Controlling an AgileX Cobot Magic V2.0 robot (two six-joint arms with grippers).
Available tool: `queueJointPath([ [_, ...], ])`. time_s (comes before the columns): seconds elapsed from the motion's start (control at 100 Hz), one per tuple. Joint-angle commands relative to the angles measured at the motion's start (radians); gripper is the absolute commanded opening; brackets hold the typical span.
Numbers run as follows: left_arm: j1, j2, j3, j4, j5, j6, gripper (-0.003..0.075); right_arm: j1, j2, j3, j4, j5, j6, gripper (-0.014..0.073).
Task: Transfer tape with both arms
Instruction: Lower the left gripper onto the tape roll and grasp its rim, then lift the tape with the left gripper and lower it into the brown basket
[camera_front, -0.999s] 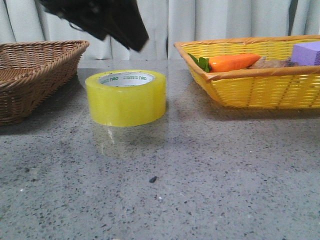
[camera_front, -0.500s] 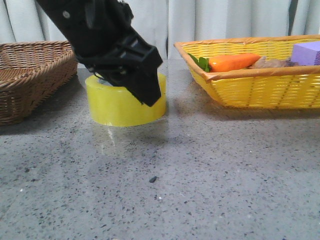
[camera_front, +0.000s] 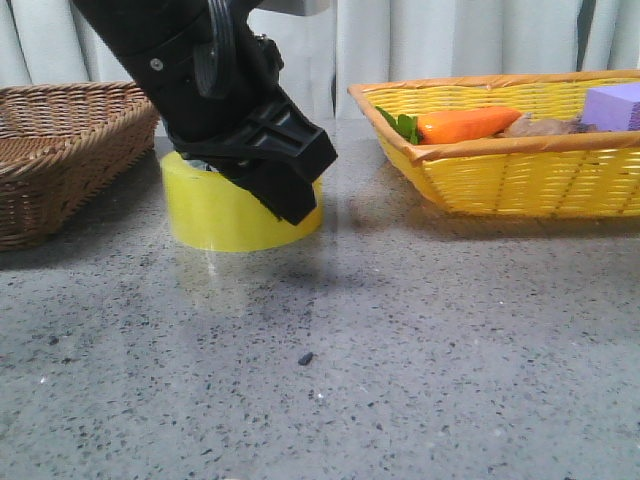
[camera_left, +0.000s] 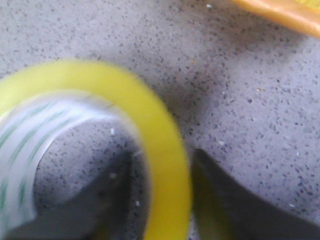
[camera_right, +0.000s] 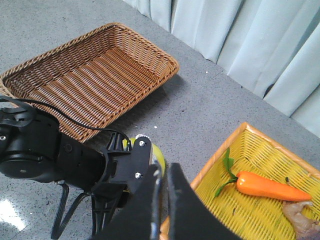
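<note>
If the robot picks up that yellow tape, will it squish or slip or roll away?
Probably no squishing: the tape is a thick wound roll on a stiff-looking white core. It looks glossy, so it might slip a little between the left gripper fingers. Lying flat on the table, it shouldn't roll; on its edge it likely would.

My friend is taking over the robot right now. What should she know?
Left gripper: open, one finger inside the tape's core, one outside its wall, not shut yet.
Right gripper: held high, nearly closed, holding nothing.
The tape sits on the table between the brown basket and the yellow basket.
Done: left arm is in place.
Left: grip, lift, hand over to the right arm.
</note>
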Motion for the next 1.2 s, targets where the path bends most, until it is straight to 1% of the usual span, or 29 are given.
queueJointPath([
  [0.0,-0.005,-0.035,-0.033,-0.005,-0.047,-0.004,0.0080,-0.003,-0.029,-0.028,-0.016,-0.063,-0.005,-0.0074],
  [0.09,-0.005,-0.035,-0.033,-0.005,-0.055,-0.004,0.0006,-0.003,-0.029,-0.028,-0.016,-0.063,-0.005,-0.0074],
  [0.14,-0.005,-0.035,-0.033,-0.005,-0.059,-0.004,-0.0021,-0.003,-0.029,-0.028,-0.016,-0.063,-0.005,-0.0074],
  [0.39,-0.005,-0.048,-0.043,-0.005,-0.042,-0.004,-0.0020,-0.003,-0.029,-0.028,-0.016,-0.063,-0.005,-0.0074],
  [0.55,0.009,-0.083,-0.116,0.026,0.049,-0.004,-0.0020,-0.003,-0.029,-0.028,-0.016,-0.063,-0.005,-0.0074],
  [0.69,0.049,-0.141,-0.199,0.039,0.119,-0.004,-0.0020,-0.003,-0.027,-0.028,-0.018,-0.065,-0.005,-0.0074],
  [0.81,0.111,-0.204,-0.262,0.063,0.170,-0.004,-0.0020,-0.003,-0.027,-0.028,-0.018,-0.069,-0.005,-0.0074],
  [0.88,0.166,-0.240,-0.284,0.076,0.202,-0.004,-0.0020,-0.003,-0.027,-0.028,-0.018,-0.071,-0.005,-0.0074],
  [1.019,0.306,-0.295,-0.289,0.071,0.240,-0.004,-0.0020,-0.003,-0.027,-0.028,-0.018,-0.075,-0.005,-0.0074],
  [1.149,0.437,-0.298,-0.287,0.051,0.327,-0.004,-0.0020,-0.003,-0.027,-0.028,-0.018,-0.088,-0.005,-0.0074],
  [1.189,0.462,-0.296,-0.283,0.047,0.339,-0.004,-0.0020,-0.003,-0.027,-0.028,-0.018,-0.093,-0.005,-0.0074],
])
